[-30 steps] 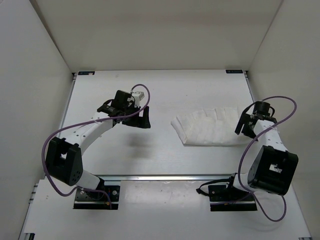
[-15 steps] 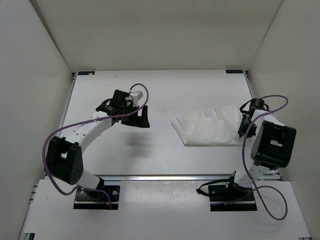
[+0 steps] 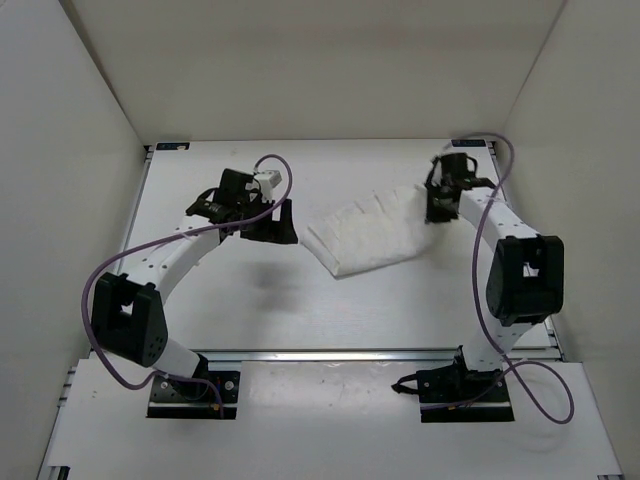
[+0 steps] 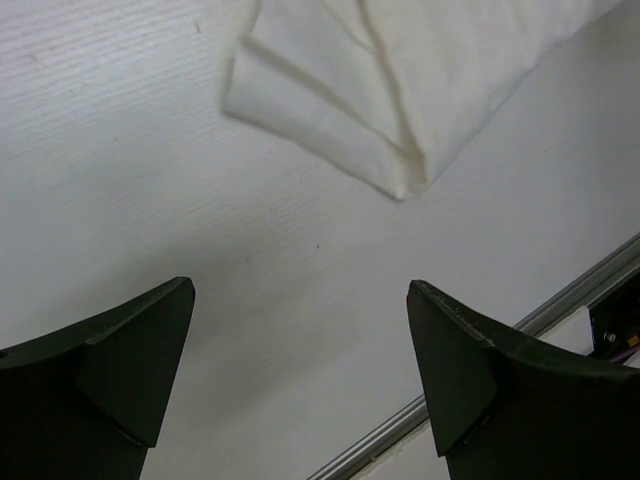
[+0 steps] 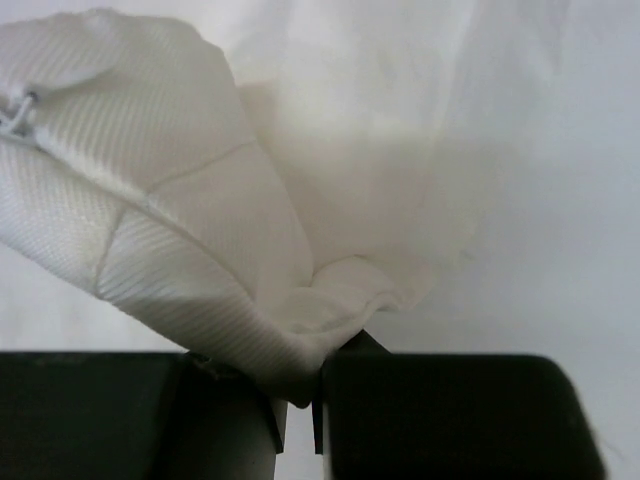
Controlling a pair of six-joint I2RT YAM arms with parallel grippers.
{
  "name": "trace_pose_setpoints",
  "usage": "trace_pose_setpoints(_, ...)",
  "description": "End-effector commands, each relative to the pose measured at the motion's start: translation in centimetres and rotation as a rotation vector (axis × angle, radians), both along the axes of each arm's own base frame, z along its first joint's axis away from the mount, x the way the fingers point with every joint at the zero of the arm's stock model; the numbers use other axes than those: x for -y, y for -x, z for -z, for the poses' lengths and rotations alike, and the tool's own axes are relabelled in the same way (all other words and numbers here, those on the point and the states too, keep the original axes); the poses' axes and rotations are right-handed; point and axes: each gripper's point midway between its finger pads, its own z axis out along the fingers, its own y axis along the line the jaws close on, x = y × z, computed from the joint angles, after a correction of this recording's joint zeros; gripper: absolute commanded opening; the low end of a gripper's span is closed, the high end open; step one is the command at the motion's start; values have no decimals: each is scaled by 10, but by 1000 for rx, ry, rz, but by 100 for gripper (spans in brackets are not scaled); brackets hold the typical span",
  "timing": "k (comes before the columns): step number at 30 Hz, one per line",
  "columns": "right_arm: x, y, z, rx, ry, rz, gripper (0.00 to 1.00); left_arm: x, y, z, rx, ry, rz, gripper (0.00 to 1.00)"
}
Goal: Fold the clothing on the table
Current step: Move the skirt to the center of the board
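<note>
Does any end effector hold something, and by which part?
The right end effector pinches the clothing by a bunched edge at its right end; the left end effector holds nothing.

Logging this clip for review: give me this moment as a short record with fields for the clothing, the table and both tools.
clothing: white, layered, lying on the table, right end pinched
table: white, matte, metal rail at near edge
right tool: shut on the clothing's right end, fabric bunched between its fingers
left tool: open, empty, above the table left of the clothing
</note>
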Motion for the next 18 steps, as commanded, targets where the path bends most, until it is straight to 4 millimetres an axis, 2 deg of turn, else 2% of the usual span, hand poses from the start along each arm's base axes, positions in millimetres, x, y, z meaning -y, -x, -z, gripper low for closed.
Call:
trace_pose_setpoints(1,-109,-48,-119,312,-198,-239,0,-13,-24,-47,117,41,-54,99)
trace_pose_setpoints(2,-139,-43,-138,335,-262,-305,0,-23,-32,-61,150,37,-90,98)
trace_pose_setpoints(3,-155,-48,-174,409,-315,-338,0,-28,-34,-67,166,28,-111,99)
trace_pose_setpoints(4,-179,-40,-198,448,-383,-413,0,-39,-41,-79,199,14,-148,99)
trace_pose_setpoints(5,-202,-33,-234,515,-463,-479,0,-52,-48,-92,229,-4,-200,99)
trace_pose_setpoints(6,-211,-29,-272,601,-523,-500,0,-60,-48,-102,249,-11,-230,99)
trace_pose_setpoints(7,-219,-15,-296,642,-585,-548,0,-70,-53,-117,281,-15,-271,98)
trace_pose_setpoints(8,-232,-5,-316,690,-668,-605,0,-82,-56,-135,325,-18,-323,99)
trace_pose_setpoints(9,-232,1,-330,741,-712,-632,0,-89,-58,-142,345,-21,-346,99)
trace_pose_setpoints(11,-233,16,-319,700,-786,-698,0,-100,-59,-177,431,-23,-396,99)
trace_pose_setpoints(14,-219,8,-252,592,-754,-666,0,-100,-58,-206,496,-22,-423,99)
trace_pose_setpoints(15,-210,0,-218,547,-711,-638,0,-96,-57,-209,503,-14,-410,98)
trace_pose_setpoints(16,-203,-5,-177,465,-681,-604,5,-88,-55,-213,512,8,-398,98)
trace_pose_setpoints(17,-190,-17,-146,418,-643,-538,33,-84,-57,-212,514,17,-387,98)
trace_pose_setpoints(18,-169,-24,-131,378,-633,-476,40,-80,-55,-208,511,21,-372,99)
